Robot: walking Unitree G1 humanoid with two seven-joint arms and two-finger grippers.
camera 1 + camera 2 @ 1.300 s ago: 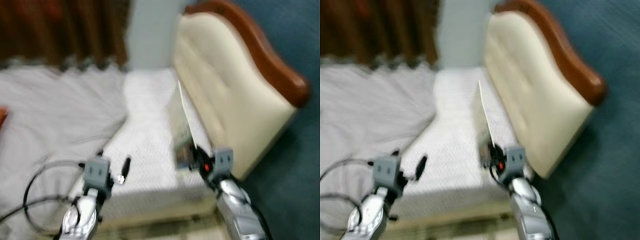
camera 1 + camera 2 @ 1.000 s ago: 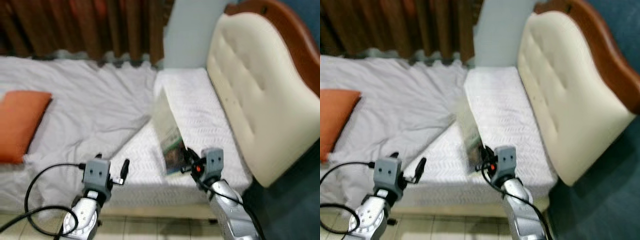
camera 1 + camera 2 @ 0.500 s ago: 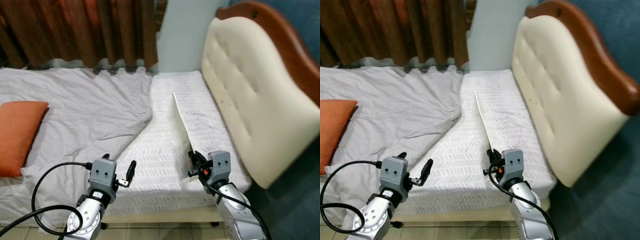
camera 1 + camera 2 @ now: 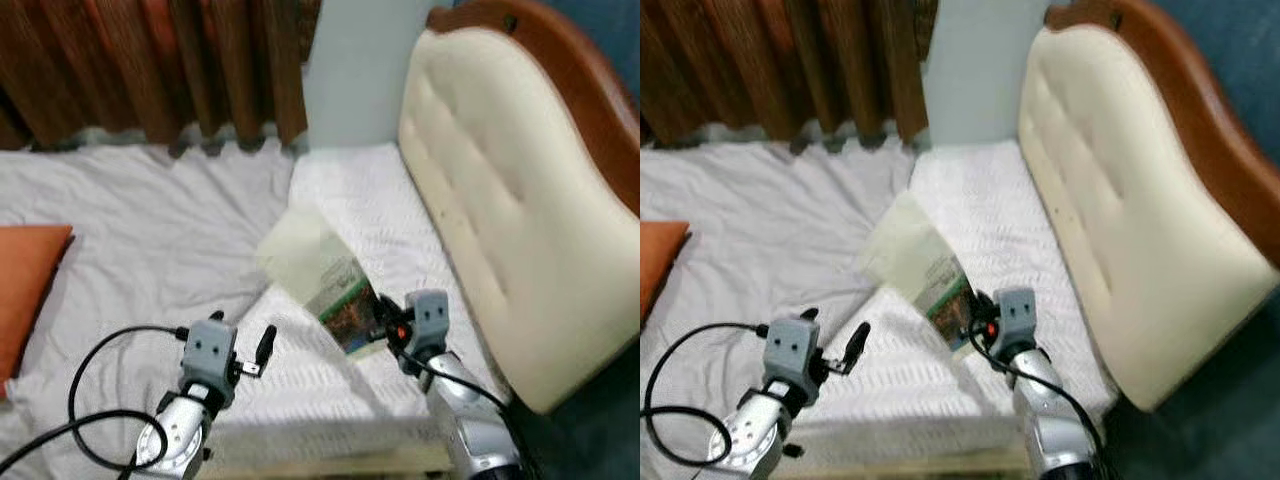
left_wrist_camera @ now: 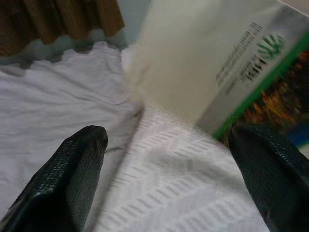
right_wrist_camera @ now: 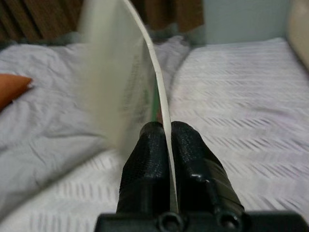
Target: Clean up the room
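My right gripper (image 4: 384,326) is shut on the lower edge of a thin booklet (image 4: 312,268), held up over the white patterned sheet (image 4: 352,195) of the bed. The booklet is pale cream with a green-edged colour picture near the grip, and it leans to the left. In the right wrist view the black fingers (image 6: 149,145) pinch the booklet (image 6: 116,82) edge-on. My left gripper (image 4: 226,334) hovers low over the bed's near edge, open and holding nothing. Its wrist view has the booklet (image 5: 207,63) ahead between the spread fingers (image 5: 72,179).
A rumpled grey duvet (image 4: 140,230) covers the bed's left part, with an orange pillow (image 4: 25,280) at the far left. A cream padded headboard (image 4: 500,200) with wooden trim rises on the right. Brown curtains (image 4: 150,60) hang behind. A black cable (image 4: 90,370) loops by my left arm.
The booklet has swung from edge-on to leaning left with its face showing, still in my right gripper. The camera has shifted closer to the bed. The left gripper stays open.
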